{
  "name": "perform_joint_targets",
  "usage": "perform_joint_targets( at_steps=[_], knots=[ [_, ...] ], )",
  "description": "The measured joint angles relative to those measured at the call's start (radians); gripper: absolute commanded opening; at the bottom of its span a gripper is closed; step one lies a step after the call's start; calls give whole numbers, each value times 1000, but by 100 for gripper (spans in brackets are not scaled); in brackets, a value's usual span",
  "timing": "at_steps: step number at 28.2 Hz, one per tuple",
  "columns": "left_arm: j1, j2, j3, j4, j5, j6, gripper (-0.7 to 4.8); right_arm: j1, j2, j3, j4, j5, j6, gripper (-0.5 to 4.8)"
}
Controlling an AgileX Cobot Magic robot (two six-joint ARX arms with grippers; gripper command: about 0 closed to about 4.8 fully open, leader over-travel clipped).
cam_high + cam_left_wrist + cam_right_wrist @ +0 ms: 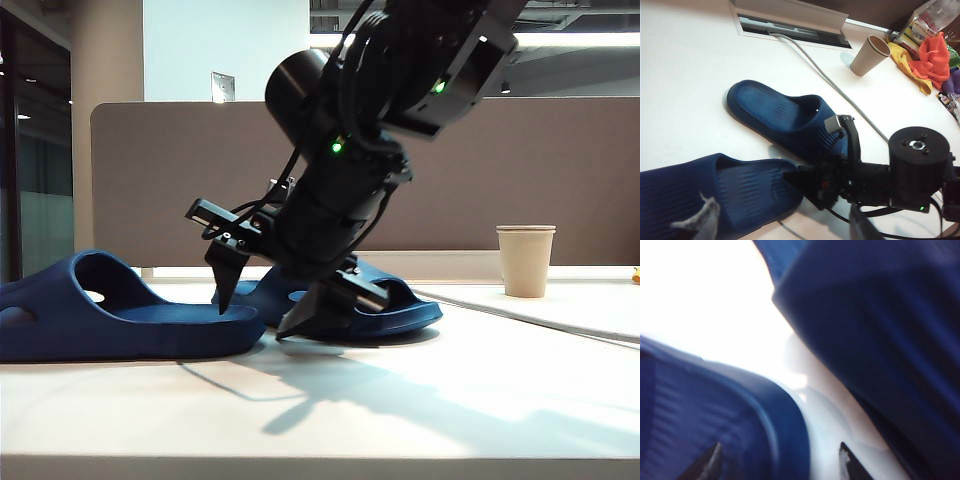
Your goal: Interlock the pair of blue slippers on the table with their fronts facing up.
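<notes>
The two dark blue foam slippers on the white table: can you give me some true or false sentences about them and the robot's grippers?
1. Both dark blue foam slippers, the near slipper and the far slipper, lie flat on the white table. True.
2. The right gripper is shut on a slipper. False: its fingers stand apart between the two slippers and hold nothing.
3. The slippers are interlocked. False: they lie apart, with bare table between them in the left wrist view.
4. A tan paper cup stands upright on the table. True.
5. The left gripper is holding the cup. False: the left gripper's fingers show blurred at the bottom of the left wrist view, and the cup stands alone.
</notes>
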Motion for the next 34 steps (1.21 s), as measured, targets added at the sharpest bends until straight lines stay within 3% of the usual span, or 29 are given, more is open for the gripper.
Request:
perform_joint_targets(
  at_steps=[10, 21, 29, 34],
  knots=[
    [0, 0, 0, -19, 32, 0, 335, -2, -190, 1, -37, -5, -163, 288],
    [47, 128, 0, -114, 97, 15, 336, -3, -480, -7, -188, -5, -197, 286],
    [158, 278, 0, -113, 132, 29, 337, -3, -702, -146, -193, -3, -224, 284],
    [183, 361, -1, -116, 122, 35, 353, -3, -779, -261, -147, -3, -224, 284]
  ],
)
